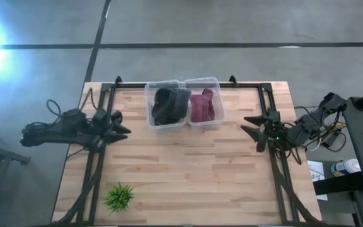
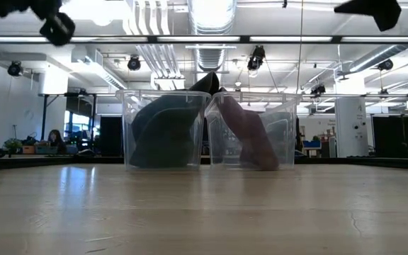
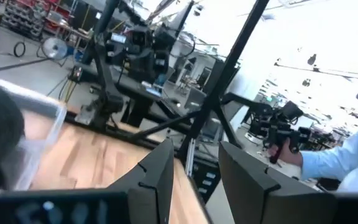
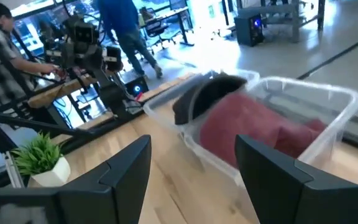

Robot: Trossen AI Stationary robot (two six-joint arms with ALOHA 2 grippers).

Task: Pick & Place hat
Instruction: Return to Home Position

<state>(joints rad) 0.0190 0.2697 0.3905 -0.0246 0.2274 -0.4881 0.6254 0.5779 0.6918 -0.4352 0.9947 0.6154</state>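
Observation:
Two clear plastic bins stand side by side at the table's far middle. The left bin (image 1: 167, 107) holds a dark hat (image 1: 171, 104), which leans against the bin wall in the low view (image 2: 167, 134). The right bin (image 1: 203, 104) holds a maroon hat (image 1: 201, 107), seen close in the right wrist view (image 4: 253, 127). My left gripper (image 1: 123, 131) hovers open near the table's left edge, left of the bins. My right gripper (image 1: 252, 124) hovers open near the right edge, right of the bins. Neither touches anything.
A small green potted plant (image 1: 119, 197) stands near the table's near left corner, also in the right wrist view (image 4: 39, 158). Black frame rails (image 1: 276, 170) run along both side edges. Bare wood lies in the table's middle and near half. People show in the room beyond.

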